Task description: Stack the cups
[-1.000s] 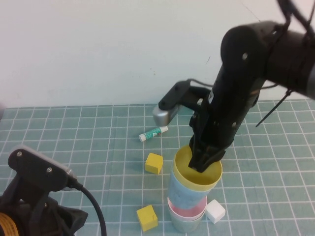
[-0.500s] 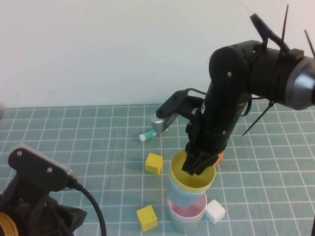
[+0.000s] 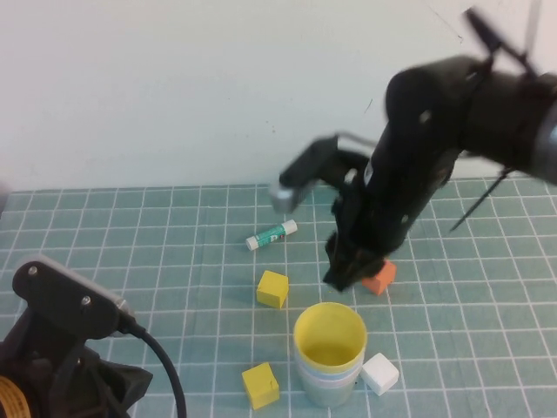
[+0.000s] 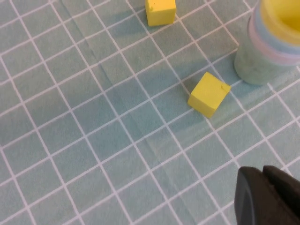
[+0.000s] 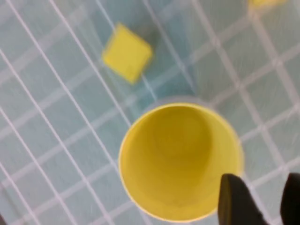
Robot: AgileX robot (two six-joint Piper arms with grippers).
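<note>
The cups stand nested in one stack near the table's front. The yellow cup (image 3: pixel 329 335) is on top. Thin light-blue and pink rims show just under it, and the pale green cup (image 3: pixel 329 392) is at the bottom. The stack also shows in the left wrist view (image 4: pixel 276 42), and the yellow cup in the right wrist view (image 5: pixel 180 159). My right gripper (image 3: pixel 344 274) is open and empty, raised just behind the stack; it also shows in its own view (image 5: pixel 262 201). My left gripper (image 4: pixel 262 180) is shut and empty, raised at the front left.
Two yellow cubes (image 3: pixel 272 288) (image 3: pixel 259 385) lie left of the stack. A white cube (image 3: pixel 380 374) touches its right side. An orange cube (image 3: pixel 379 277) sits behind it, under the right arm. A green-and-white tube (image 3: pixel 271 234) lies further back.
My right gripper let go of the yellow cup, which sank fully into the stack. The gripper moved back. The left arm has not moved.
</note>
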